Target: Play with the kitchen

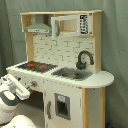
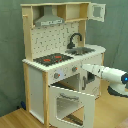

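The kitchen (image 1: 60, 50) (image 2: 50, 55) is a tall white and light-wood toy unit. It has a grey hood (image 1: 38, 26) (image 2: 49, 20), a black faucet (image 1: 84, 59) (image 2: 75, 39), a sink (image 1: 71, 74) (image 2: 82, 50) and a red-ringed black hob (image 1: 36, 65) (image 2: 52, 59). In the second exterior view the windowed oven door (image 2: 70, 102) stands swung open sideways. My gripper (image 2: 84, 68) (image 1: 26, 89) sits at the front panel, right beside the knobs (image 2: 74, 69). The white arm (image 2: 107, 74) comes in from the second exterior view's right.
An upper cabinet door (image 2: 97, 11) stands swung open at the top. A small windowed door (image 1: 62, 106) is set in the lower front. A grey curtain (image 2: 115, 35) hangs behind the unit, and the floor (image 2: 15, 117) is wooden.
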